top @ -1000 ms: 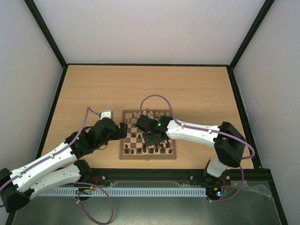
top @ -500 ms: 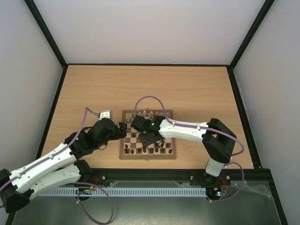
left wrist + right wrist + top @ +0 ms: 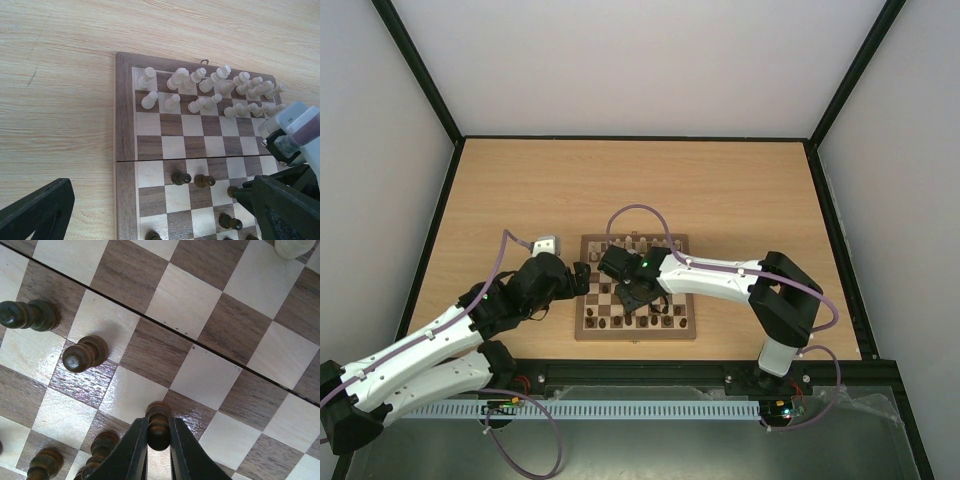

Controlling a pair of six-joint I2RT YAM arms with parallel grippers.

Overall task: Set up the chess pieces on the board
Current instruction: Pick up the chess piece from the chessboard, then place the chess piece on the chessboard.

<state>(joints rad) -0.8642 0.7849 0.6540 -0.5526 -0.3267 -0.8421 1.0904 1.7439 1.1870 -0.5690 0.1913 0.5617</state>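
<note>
The board (image 3: 635,336) lies at the table's near middle. Cream chess pieces (image 3: 210,92) stand in its two far rows, and dark ones (image 3: 630,322) fill the near rows. In the right wrist view my right gripper (image 3: 158,424) is shut on a dark pawn (image 3: 159,436). That pawn stands upright where a light and a dark square meet. Two more dark pawns (image 3: 82,355) stand just ahead to the left. My left gripper (image 3: 152,189) hangs open over the board's left edge (image 3: 125,125), with two dark pawns (image 3: 192,179) between its wide-apart fingers and nothing held.
Black rails and pale walls frame the wooden table (image 3: 720,190). Both arms come close together at the board's left half, with the right arm's wrist (image 3: 292,132) close to the left gripper's right finger. A purple cable (image 3: 640,212) loops over the board's far edge.
The right arm slid left across the board and its jaws closed on the dark pawn. The left arm stayed still and open.
</note>
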